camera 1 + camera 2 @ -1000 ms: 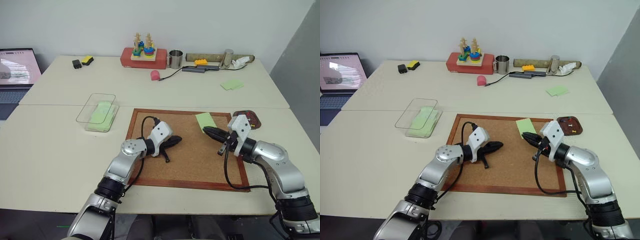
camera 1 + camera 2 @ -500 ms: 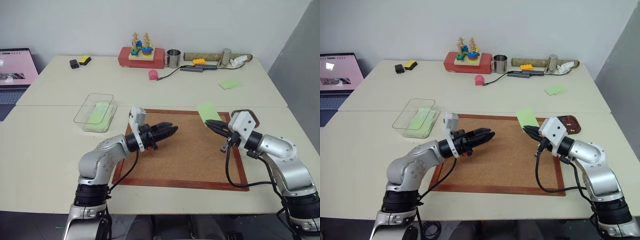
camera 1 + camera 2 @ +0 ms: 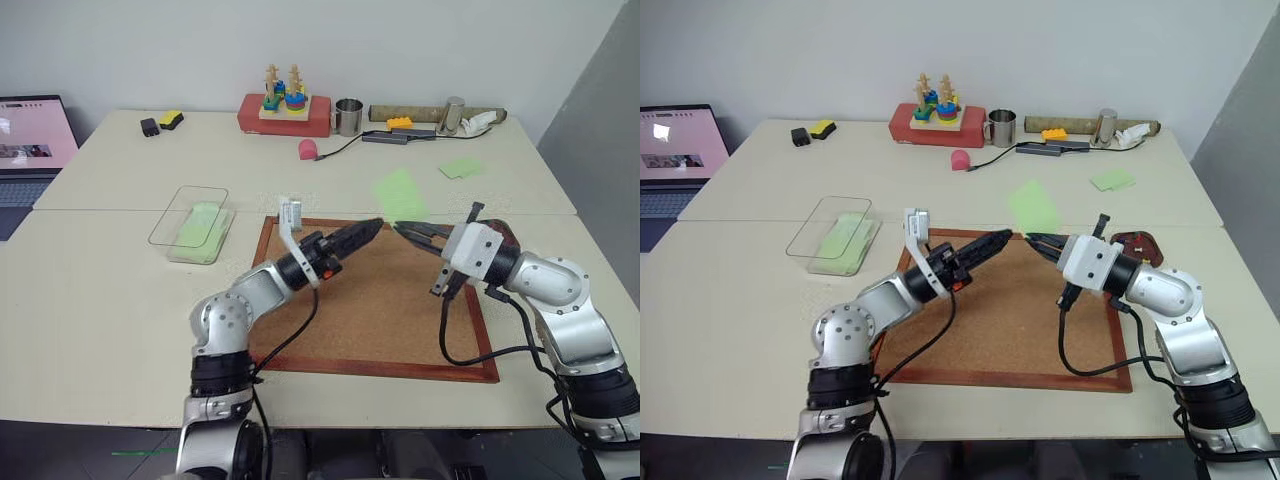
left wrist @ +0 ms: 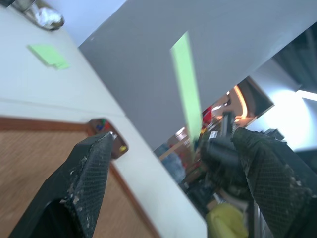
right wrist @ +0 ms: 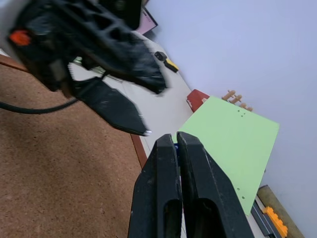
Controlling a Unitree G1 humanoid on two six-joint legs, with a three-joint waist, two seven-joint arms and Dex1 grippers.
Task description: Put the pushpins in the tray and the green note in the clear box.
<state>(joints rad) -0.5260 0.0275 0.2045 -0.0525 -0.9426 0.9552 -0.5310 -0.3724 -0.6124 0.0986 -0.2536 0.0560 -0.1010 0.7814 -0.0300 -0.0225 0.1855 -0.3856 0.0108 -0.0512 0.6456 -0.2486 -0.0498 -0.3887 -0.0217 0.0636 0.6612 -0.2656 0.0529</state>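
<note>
The right gripper (image 3: 399, 227) is closed on one edge of the green note (image 3: 399, 194) and holds it in the air above the far edge of the corkboard (image 3: 372, 300), so the sheet stands up from the fingertips. The left gripper (image 3: 375, 226) is raised close beside it with its two fingers apart and nothing between them; in the left wrist view the note (image 4: 187, 87) appears edge-on between the fingers. The note is a very light and thin paper, so it probably bends and flutters with any quick move, and it can crease if it is pinched hard. A flat pinch near an edge seems the safest hold. The clear box (image 3: 192, 223) lies well apart, on the table (image 3: 100, 290) on the robot's left side of the corkboard. The tray (image 3: 1137, 248) lies behind the right gripper, and small pins seem to lie in it, though I cannot be sure.
</note>
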